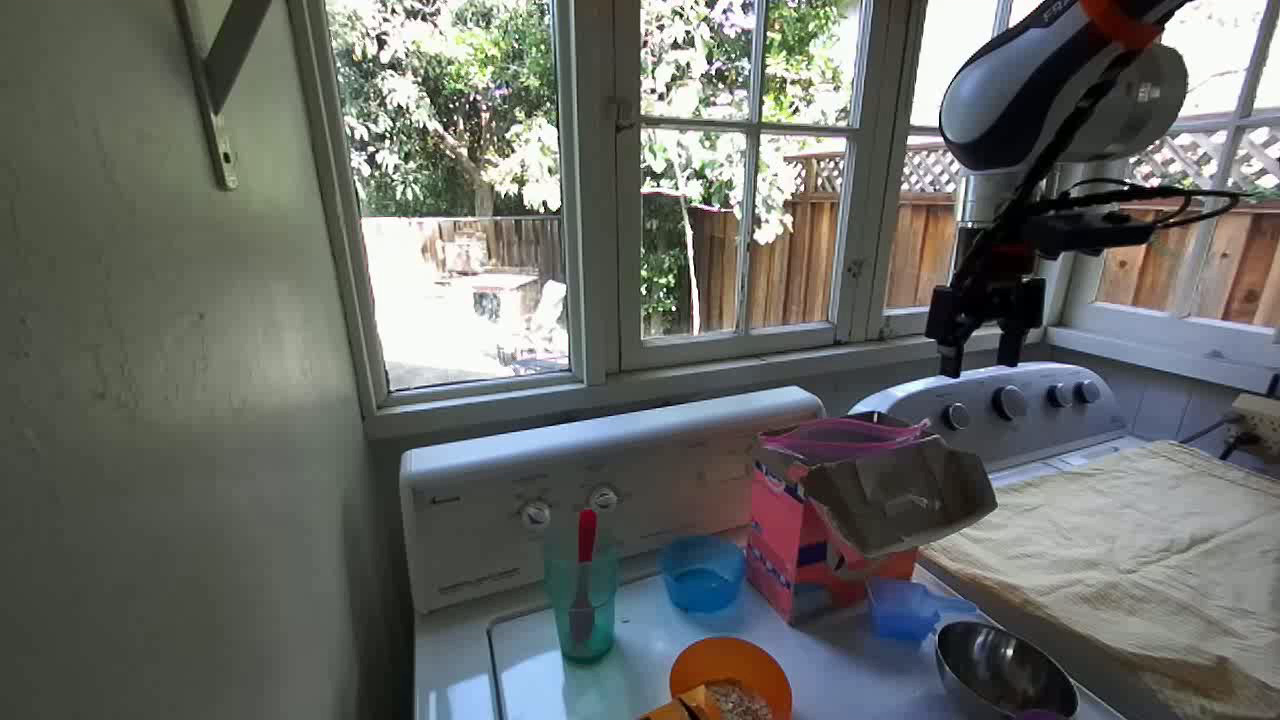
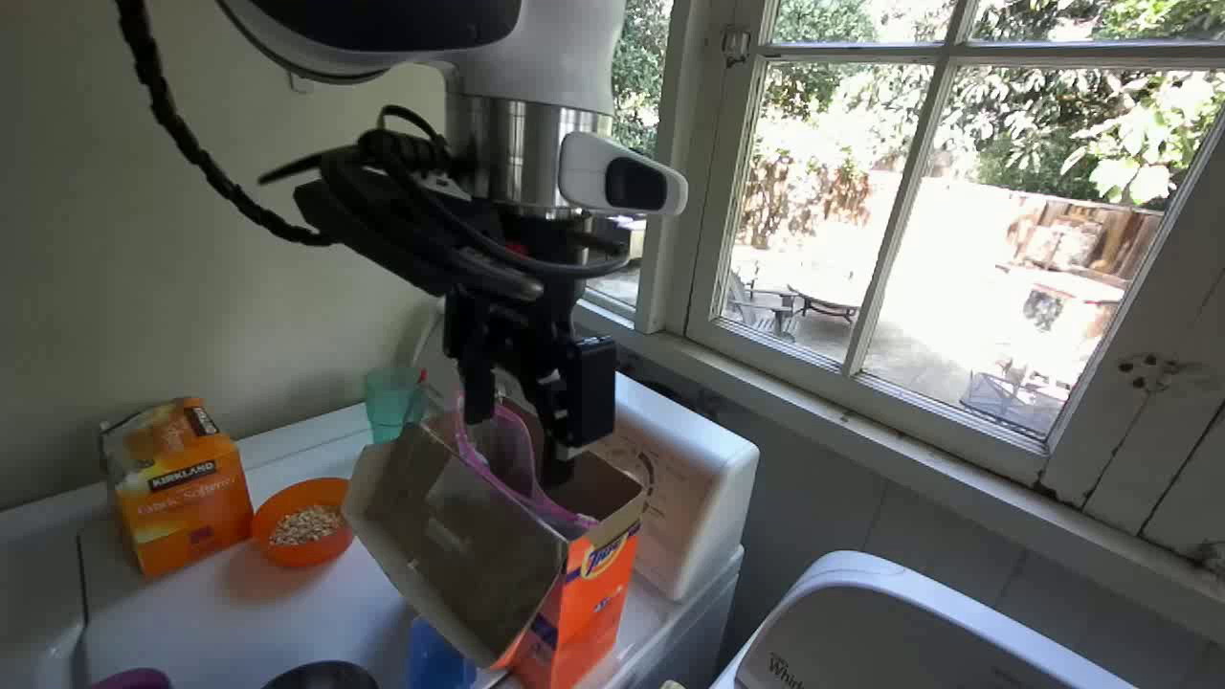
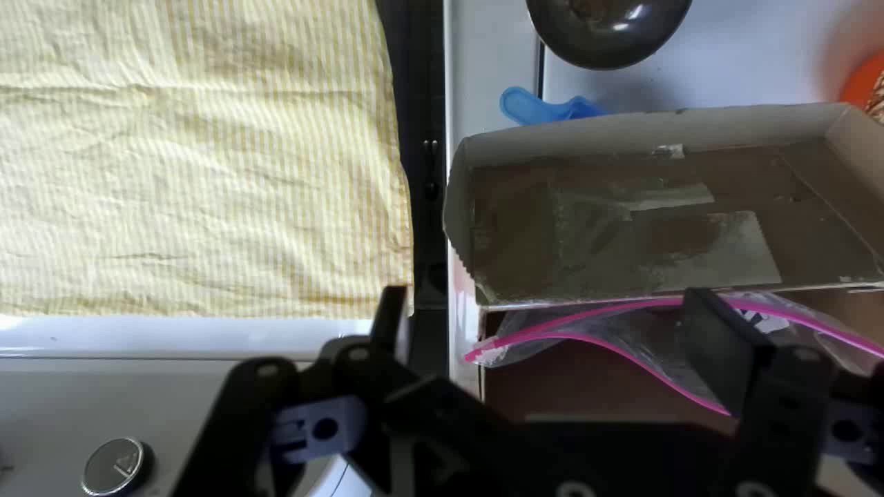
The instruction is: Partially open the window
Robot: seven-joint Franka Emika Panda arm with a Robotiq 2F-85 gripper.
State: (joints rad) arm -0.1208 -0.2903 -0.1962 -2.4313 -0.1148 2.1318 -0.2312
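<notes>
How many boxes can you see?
2. The open Tide box stands next to the blue scoop; the Kirkland fabric softener box stands beside the orange bowl. Others could be hidden.

In an exterior view: gripper (image 2: 519,435) points down, fingers apart, seen against the mouth of an open Tide box (image 2: 591,612) — contact can't be judged. Pink-edged bag (image 2: 512,459) stands up in the box. White-framed window (image 2: 898,222) at right. Off left — orange bowl (image 2: 304,554) of flakes (image 2: 308,524) beside a Kirkland carton (image 2: 187,498); teal cup (image 2: 390,402) farther back.
</notes>
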